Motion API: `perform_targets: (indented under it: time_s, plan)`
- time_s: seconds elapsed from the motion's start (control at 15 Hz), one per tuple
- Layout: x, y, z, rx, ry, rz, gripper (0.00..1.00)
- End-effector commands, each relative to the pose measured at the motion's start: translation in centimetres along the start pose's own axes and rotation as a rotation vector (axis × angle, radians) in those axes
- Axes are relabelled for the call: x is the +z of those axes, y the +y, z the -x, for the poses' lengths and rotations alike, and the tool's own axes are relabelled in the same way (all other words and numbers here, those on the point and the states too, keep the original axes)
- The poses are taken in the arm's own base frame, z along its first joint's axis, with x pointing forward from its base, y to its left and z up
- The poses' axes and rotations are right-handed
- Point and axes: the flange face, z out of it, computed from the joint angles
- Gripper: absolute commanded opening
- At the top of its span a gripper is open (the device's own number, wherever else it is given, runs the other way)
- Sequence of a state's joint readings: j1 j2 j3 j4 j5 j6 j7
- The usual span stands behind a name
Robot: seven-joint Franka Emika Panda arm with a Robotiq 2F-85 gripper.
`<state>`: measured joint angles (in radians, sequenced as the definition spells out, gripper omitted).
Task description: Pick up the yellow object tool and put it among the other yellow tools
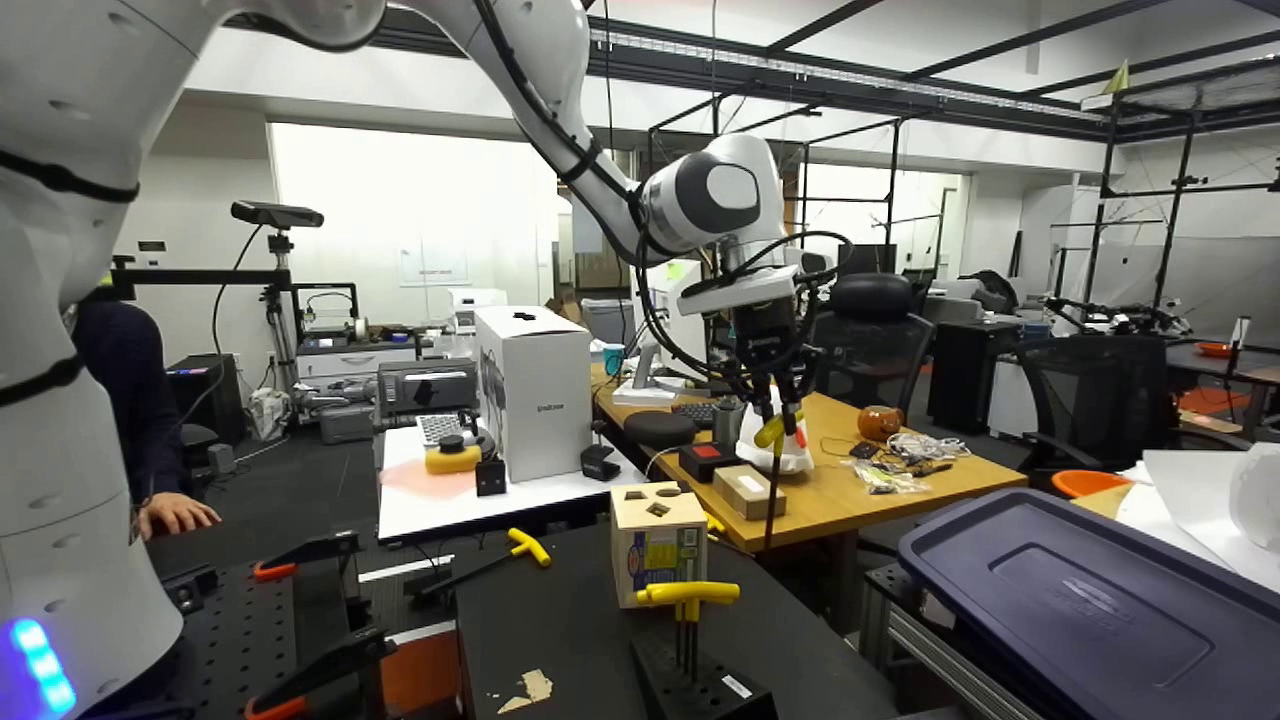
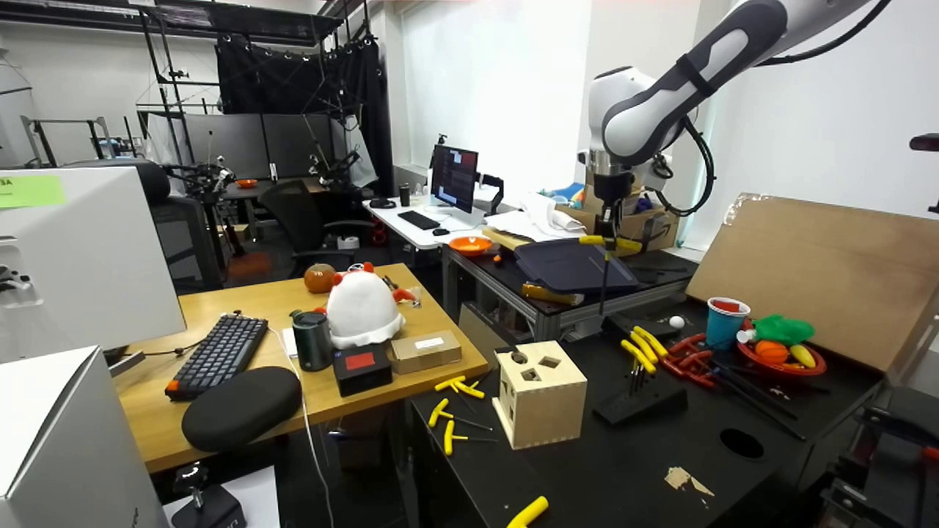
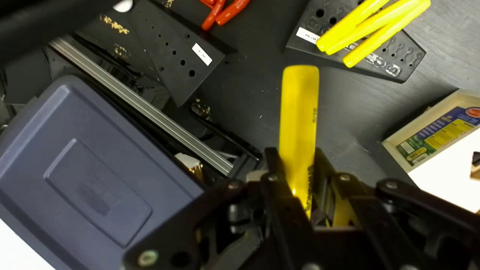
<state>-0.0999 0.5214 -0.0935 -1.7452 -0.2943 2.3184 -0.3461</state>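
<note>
Yellow T-handle tool [image 3: 299, 120] is up in the air in the gripper [image 1: 779, 402], shaft pointing down, near vertical; can't tell if its tip touches anything. Fingers [image 3: 273, 165] pinch the handle, one each side. Other yellow tools [image 2: 638, 356] apart from it: handles bunched over a black holder [image 2: 645, 407], shafts down into it. Holder sits on the black table [image 2: 609, 469], near the wooden box [image 2: 550, 403]. Loose yellow tools [image 2: 449, 436] lie by the table edge, past the box from the holder. Second holder [image 3: 176, 60] in wrist view, its top showing bare holes; red-handled tools [image 3: 228, 12] near it. Blue cup [image 2: 725, 326] beside a red dish [image 2: 781, 372] of small items. Dark blue lid [image 1: 1060, 575] lies beside the table in both exterior views. Person's hand [image 1: 178, 514] partly visible past the arm.
</note>
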Motion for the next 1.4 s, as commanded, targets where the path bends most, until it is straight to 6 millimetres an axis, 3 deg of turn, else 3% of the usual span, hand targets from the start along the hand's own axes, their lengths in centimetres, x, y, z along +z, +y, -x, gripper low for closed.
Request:
perform_targets:
  time_s: [0.0,0.47,0.53,1.2,1.27,1.33]
  plan:
    - [-0.6,0.0,1.8,0.070,-0.008,0.034,0.06]
    - [0.1,0.9,3.4,0.216,0.027,0.082,0.06]
    - [1.5,1.4,2.4,0.187,-0.006,0.060,0.23]
    - [1.5,1.2,2.6,0.197,0.009,0.063,0.23]
    - [1.8,1.3,2.4,0.209,0.003,0.073,0.06]
    - [2.1,1.9,2.1,0.240,0.005,0.092,0.06]
